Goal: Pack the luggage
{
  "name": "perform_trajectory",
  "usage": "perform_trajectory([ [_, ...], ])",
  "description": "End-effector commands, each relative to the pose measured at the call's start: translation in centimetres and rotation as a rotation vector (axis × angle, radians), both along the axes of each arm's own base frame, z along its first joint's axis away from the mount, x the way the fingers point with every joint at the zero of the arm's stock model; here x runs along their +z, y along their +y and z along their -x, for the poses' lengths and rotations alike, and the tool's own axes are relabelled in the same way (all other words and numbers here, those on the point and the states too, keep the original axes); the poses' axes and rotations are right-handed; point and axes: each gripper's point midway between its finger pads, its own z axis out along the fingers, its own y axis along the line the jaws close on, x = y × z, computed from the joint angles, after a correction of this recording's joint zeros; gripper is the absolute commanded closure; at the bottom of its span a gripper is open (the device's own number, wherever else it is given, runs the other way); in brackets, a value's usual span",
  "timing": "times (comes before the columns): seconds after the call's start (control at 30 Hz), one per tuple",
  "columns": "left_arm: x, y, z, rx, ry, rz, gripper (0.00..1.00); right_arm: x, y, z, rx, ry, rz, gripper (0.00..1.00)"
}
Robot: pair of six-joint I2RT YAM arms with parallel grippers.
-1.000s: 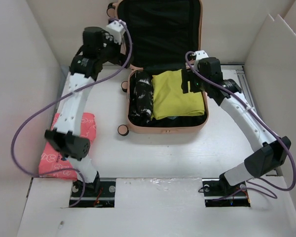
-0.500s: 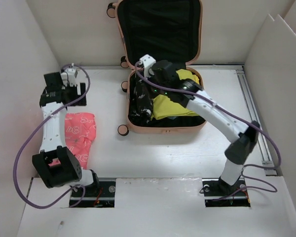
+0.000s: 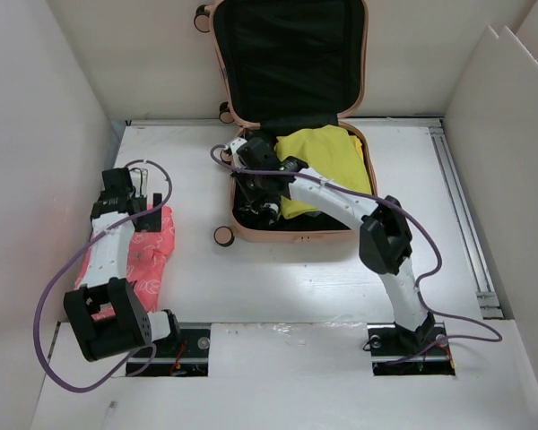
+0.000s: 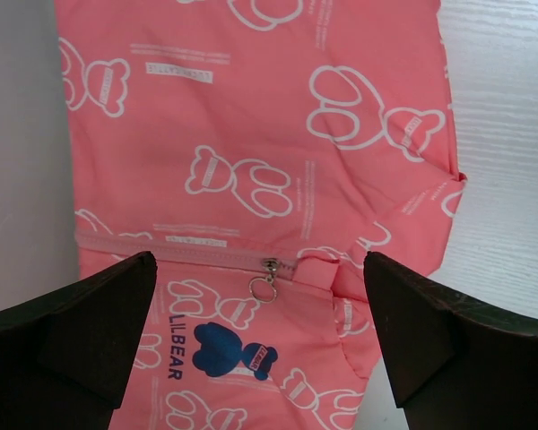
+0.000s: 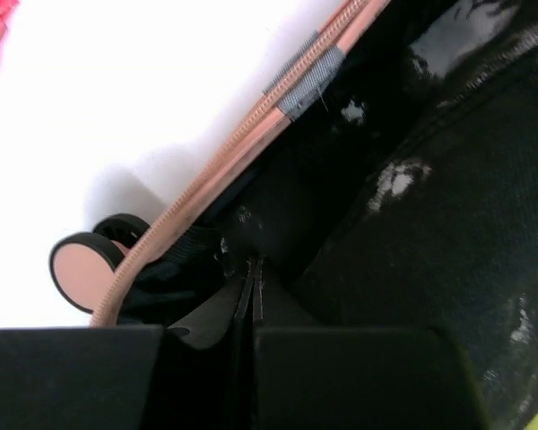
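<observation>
**Luggage open at the back of the bench, one tool over the pouch, one inside the case**

Nearest the arm bases, on the left of the white bench [image 3: 278, 278], a pink pouch [image 3: 148, 255] printed with white bear outlines lies flat close to the left wall. The left tool [image 4: 258, 264] hangs just above it with its jaws spread wide and nothing between them. Its dark fingers [image 4: 90, 322] stand on either side of the pouch's zip pull [image 4: 267, 279], and a small blue bear print [image 4: 224, 349] shows just below the zip.

Further in, about mid-bench, the luggage [image 3: 296, 235] lies with its peach-pink base flat on the bench and one small wheel [image 3: 222, 236] sticking out at its near left corner. The right arm reaches across into the left side of the base. The right tool [image 5: 249, 269] is shut tight, its tips down against black fabric just inside the zip edge; whether any fabric is pinched between them cannot be told. Beside it lies a glossy black bundle [image 5: 430, 197], filling the left part of the base. A folded yellow garment [image 3: 327, 157] takes up the right part.

Farthest back, the lid [image 3: 291, 58] stands upright, its black lining facing the arms, just in front of the rear wall [image 3: 412, 54].
</observation>
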Motion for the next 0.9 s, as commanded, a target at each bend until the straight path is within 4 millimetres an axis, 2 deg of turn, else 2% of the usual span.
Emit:
perform_trajectory([
  [0.0, 1.1, 1.2, -0.2, 0.047, -0.052, -0.059, 0.00, -0.8, 0.7, -0.4, -0.003, 0.016, -0.021, 1.00],
  [0.07, 0.5, 2.3, 0.5, 0.073, -0.017, -0.091, 0.00, -3.4, 0.9, 0.2, 0.011, 0.071, -0.004, 1.00],
  [0.13, -0.7, 3.7, 0.9, 0.098, 0.019, -0.044, 0.00, -4.6, 0.7, 0.7, 0.019, 0.093, 0.006, 1.00],
  [0.17, -0.9, 6.5, 2.0, 0.189, 0.022, -0.021, 0.00, -5.2, 0.7, 1.0, 0.027, 0.105, 0.006, 1.00],
  [0.2, -1.2, 7.0, 2.1, 0.189, 0.029, 0.027, 0.00, -5.8, 0.5, 1.4, 0.033, 0.121, 0.012, 1.00],
  [0.23, -0.3, 8.2, 1.7, 0.203, 0.013, 0.042, 0.00, -5.8, 0.7, 1.6, 0.046, 0.132, 0.003, 1.00],
  [0.27, -1.0, 8.8, 1.9, 0.209, 0.041, 0.076, 0.00, -5.6, 1.1, 1.6, 0.055, 0.131, -0.011, 1.00],
  [0.3, -1.1, 9.3, 2.4, 0.221, 0.057, 0.095, 0.00, -4.0, 1.4, 1.6, 0.064, 0.110, -0.043, 1.00],
  [0.33, -1.1, 9.3, 2.1, 0.204, 0.056, 0.095, 0.00, -2.8, 1.7, 1.5, 0.082, 0.092, -0.060, 1.00],
  [0.4, -1.5, 9.4, 1.9, 0.179, 0.058, 0.094, 0.00, -0.5, 2.1, 1.0, 0.096, 0.044, -0.093, 0.94],
  [0.43, -1.4, 9.5, 1.7, 0.179, 0.049, 0.088, 0.00, 1.5, 2.2, 0.8, 0.108, 0.012, -0.108, 0.91],
  [0.5, -3.1, 9.1, 1.9, 0.174, 0.081, 0.137, 0.00, 2.6, 2.2, 1.0, 0.121, 0.004, -0.116, 0.83],
  [0.53, -3.5, 8.8, 1.3, 0.144, 0.073, 0.162, 0.00, 3.9, 1.9, 1.2, 0.131, -0.016, -0.121, 0.80],
  [0.63, -5.5, 10.0, 1.2, 0.167, 0.095, 0.231, 0.00, 5.4, 1.8, 1.7, 0.153, -0.026, -0.139, 0.67],
  [0.67, -5.9, 10.1, 1.0, 0.168, 0.088, 0.265, 0.00, 6.2, 1.8, 1.9, 0.160, -0.033, -0.154, 0.65],
  [0.7, -5.8, 10.7, 0.6, 0.176, 0.080, 0.287, 0.00, 6.3, 1.8, 1.9, 0.160, -0.033, -0.154, 0.63],
  [0.73, -7.1, 11.5, 0.8, 0.188, 0.098, 0.319, 0.00, 6.9, 1.6, 2.2, 0.160, -0.035, -0.156, 0.62],
  [0.8, -7.4, 11.9, 0.2, 0.173, 0.101, 0.353, 0.00, 7.5, 1.4, 2.5, 0.168, -0.033, -0.162, 0.60],
  [0.87, -8.8, 11.4, 0.2, 0.144, 0.132, 0.390, 0.00, 8.5, 1.1, 2.8, 0.168, -0.042, -0.170, 0.60],
])
